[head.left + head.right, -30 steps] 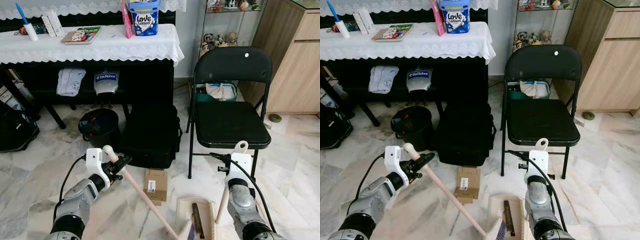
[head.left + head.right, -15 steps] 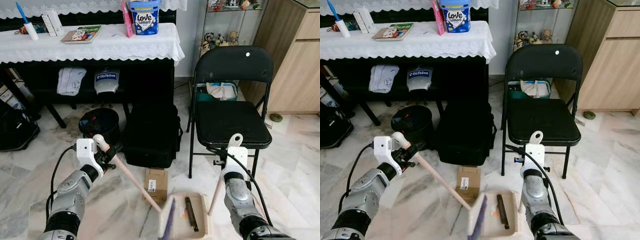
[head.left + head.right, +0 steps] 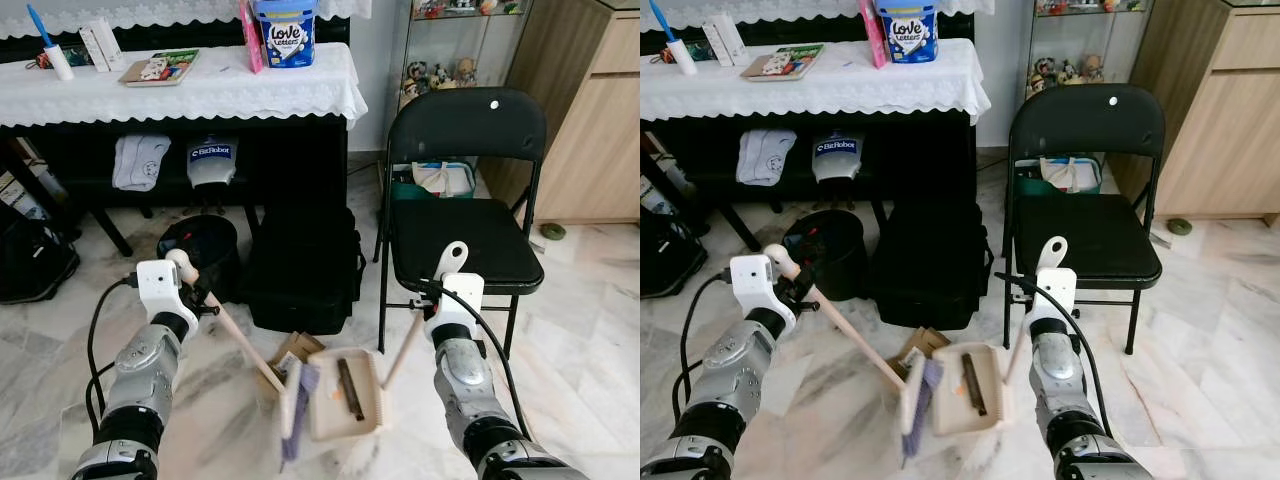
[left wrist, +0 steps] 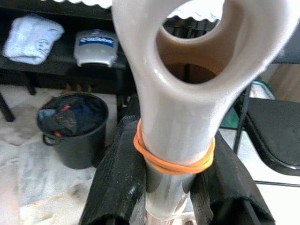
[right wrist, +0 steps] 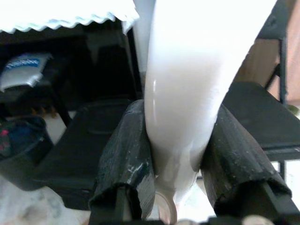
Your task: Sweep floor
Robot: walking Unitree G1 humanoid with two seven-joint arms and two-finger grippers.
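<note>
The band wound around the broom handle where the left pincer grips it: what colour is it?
Orange. The band shows best in the left wrist view, wrapped around the broom handle between the black fingers.

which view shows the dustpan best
The left eye view: the dustpan shows whole on the floor, a dark stick-like thing inside, the brush beside it. The right eye view shows nearly the same. The right wrist view shows the right gripper clamping a pale handle.

Left gripper (image 4: 171, 187) and right gripper (image 5: 180, 154) both clamped, arms forward.
</note>
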